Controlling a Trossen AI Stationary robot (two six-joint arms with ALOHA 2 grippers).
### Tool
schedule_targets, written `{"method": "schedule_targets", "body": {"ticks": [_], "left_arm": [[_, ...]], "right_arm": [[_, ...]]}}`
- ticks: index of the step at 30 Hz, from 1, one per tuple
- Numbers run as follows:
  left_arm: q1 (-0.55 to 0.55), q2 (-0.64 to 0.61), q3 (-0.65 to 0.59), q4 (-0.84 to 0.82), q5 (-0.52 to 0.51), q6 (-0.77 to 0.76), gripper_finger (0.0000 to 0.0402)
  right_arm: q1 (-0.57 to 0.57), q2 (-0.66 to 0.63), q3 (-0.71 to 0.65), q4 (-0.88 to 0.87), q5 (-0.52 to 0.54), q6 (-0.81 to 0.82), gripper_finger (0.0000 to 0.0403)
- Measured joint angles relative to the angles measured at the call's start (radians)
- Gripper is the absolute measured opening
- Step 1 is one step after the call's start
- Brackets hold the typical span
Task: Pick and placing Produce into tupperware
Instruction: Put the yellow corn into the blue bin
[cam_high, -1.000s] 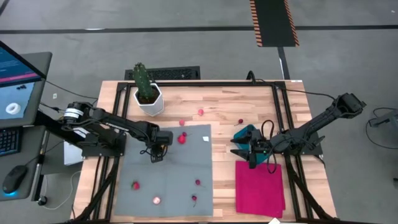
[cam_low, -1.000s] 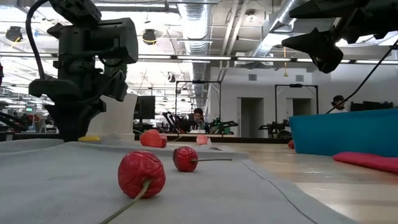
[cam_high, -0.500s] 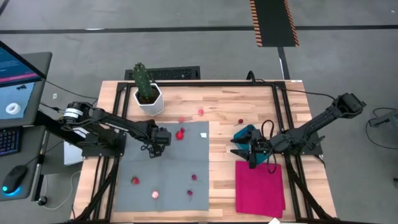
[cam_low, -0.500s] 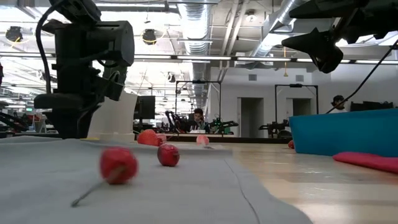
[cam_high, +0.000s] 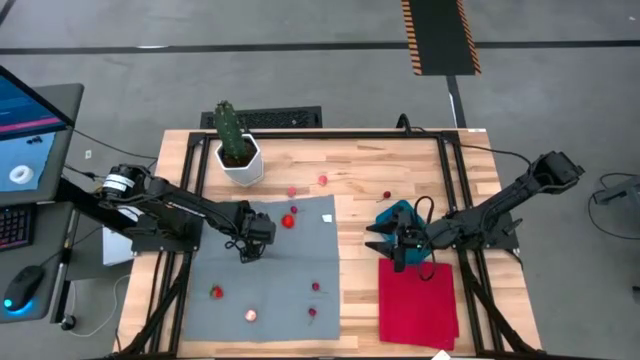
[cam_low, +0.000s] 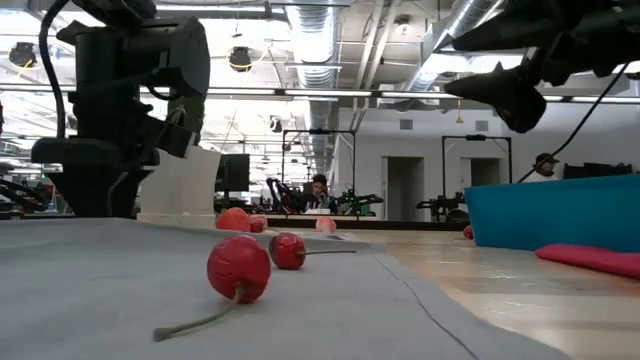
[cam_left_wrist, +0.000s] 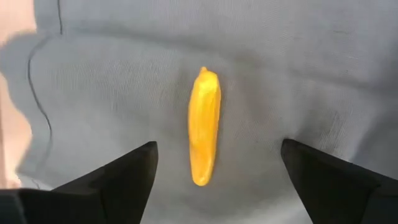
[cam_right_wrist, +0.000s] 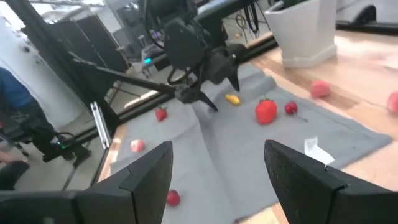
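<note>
The left gripper (cam_left_wrist: 214, 171) is hovering wide open over the yellow pepper (cam_left_wrist: 204, 126), which is lying flat on the grey mat (cam_left_wrist: 298, 68) between the fingertips, its long axis running straight away from the wrist, pointed tip farthest out. The fingers are straddling its narrow width, so a closing pinch is looking sound; the risk is the fingertips snagging the rumpled cloth, or the slick pepper squirting out. The right gripper (cam_high: 392, 247) is waiting open over the teal tub (cam_high: 400, 215).
</note>
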Motion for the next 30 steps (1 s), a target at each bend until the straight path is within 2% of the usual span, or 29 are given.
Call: {"method": "schedule_targets", "body": {"ticks": [4, 10, 19, 22, 30], "left_arm": [[-0.010, 0.000, 0.026, -0.039, -0.038, 0.027, 0.0339], [-0.006, 0.000, 0.079, -0.058, -0.100, 0.084, 0.0339], [0.044, 0.000, 0.085, -0.046, -0.077, 0.098, 0.0336], [0.060, -0.001, 0.085, -0.051, -0.067, 0.099, 0.0317], [0.076, -0.001, 0.083, -0.048, -0.020, 0.105, 0.0226]], "right_arm": [[0.000, 0.010, 0.000, 0.067, -0.005, -0.040, 0.0276], [0.000, 0.002, 0.000, 0.063, -0.007, -0.043, 0.0276], [0.003, 0.009, 0.000, 0.063, -0.009, -0.043, 0.0276], [0.003, 0.009, 0.000, 0.063, -0.012, -0.037, 0.0276], [0.003, 0.009, 0.000, 0.063, -0.012, -0.027, 0.0276]]}}
